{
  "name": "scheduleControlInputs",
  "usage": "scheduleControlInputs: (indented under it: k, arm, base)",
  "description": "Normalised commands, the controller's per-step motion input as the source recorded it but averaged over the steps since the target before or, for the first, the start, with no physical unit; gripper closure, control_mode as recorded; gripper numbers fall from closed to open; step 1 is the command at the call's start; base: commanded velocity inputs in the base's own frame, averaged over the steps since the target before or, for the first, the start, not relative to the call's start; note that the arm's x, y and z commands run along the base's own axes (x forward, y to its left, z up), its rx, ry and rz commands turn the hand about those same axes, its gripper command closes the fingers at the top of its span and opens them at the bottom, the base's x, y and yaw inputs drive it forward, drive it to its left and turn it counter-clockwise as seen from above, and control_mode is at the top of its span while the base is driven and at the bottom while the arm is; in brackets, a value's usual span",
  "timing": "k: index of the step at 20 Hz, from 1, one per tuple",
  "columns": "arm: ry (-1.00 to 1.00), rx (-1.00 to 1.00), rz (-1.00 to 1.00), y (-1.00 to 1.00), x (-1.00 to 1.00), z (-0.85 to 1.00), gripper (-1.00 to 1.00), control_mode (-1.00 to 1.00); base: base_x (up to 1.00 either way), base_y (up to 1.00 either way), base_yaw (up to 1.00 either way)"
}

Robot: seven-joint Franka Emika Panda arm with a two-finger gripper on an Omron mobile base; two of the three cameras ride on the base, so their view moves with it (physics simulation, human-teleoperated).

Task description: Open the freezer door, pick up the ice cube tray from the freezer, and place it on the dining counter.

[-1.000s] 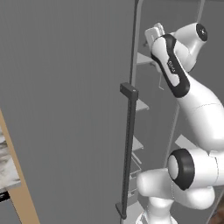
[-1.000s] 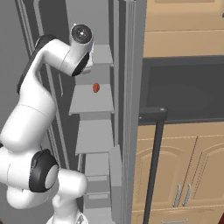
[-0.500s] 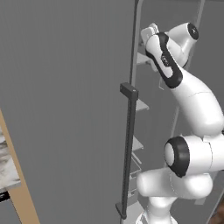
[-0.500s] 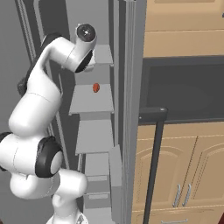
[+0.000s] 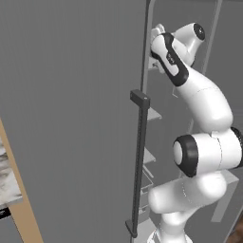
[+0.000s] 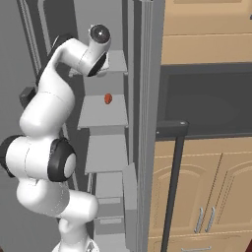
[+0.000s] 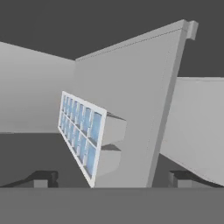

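1. Left base view: the long black handle down the middle of the picture is on the closed door beside the freezer, and the freezer door (image 5: 71, 118) stands swung open at the right, behind the arm. That leaves a gap for the arm to go past the closed door's edge, and the arm bends up and over to an upper level of the freezer (image 5: 209, 57). A strip of the dining counter (image 5: 8, 175) shows at the lower left, well apart from where the arm works.

2. Right base view: the arm's wrist is tucked against the top shelf (image 6: 114, 61) inside the freezer. A small red object (image 6: 108, 98) lies on the shelf below, clear of the arm. Tan cabinets (image 6: 206, 182) fill the right side.

3. Hand view: the ice cube tray (image 7: 83, 133) rests on a pale grey shelf, which looks steeply tilted because the hand is rolled. The gripper (image 7: 111, 178) has its jaws spread wide and holds nothing; its two dark fingertips (image 7: 41, 178) show at the bottom. The tray lies ahead of the tips and between their lines, nearer the left one, not touched. I judge this the approach before the grasp.
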Motion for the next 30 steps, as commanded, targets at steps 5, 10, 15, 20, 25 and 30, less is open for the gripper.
scheduleControlInputs:
  k: [5,10,15,20,25,30]
  arm:
    - [0.03,0.0,0.0,0.06,0.4,0.0,-1.0,-1.0]
    - [0.05,0.0,0.0,0.06,0.37,0.0,-1.0,-1.0]
    - [0.06,0.0,0.0,0.02,0.35,0.0,-1.0,-1.0]
    - [0.07,0.0,0.0,0.01,0.25,-0.02,-1.0,-1.0]
    - [0.04,0.0,0.01,0.04,0.16,-0.13,-1.0,-1.0]
    - [0.03,0.0,0.01,0.04,0.16,-0.15,-1.0,-1.0]
  base:
    - [0.0,0.0,0.0]
    - [0.0,0.0,0.0]
    - [0.0,0.0,0.0]
    - [0.0,0.0,0.0]
    - [0.0,0.0,0.0]
    - [0.0,0.0,0.0]
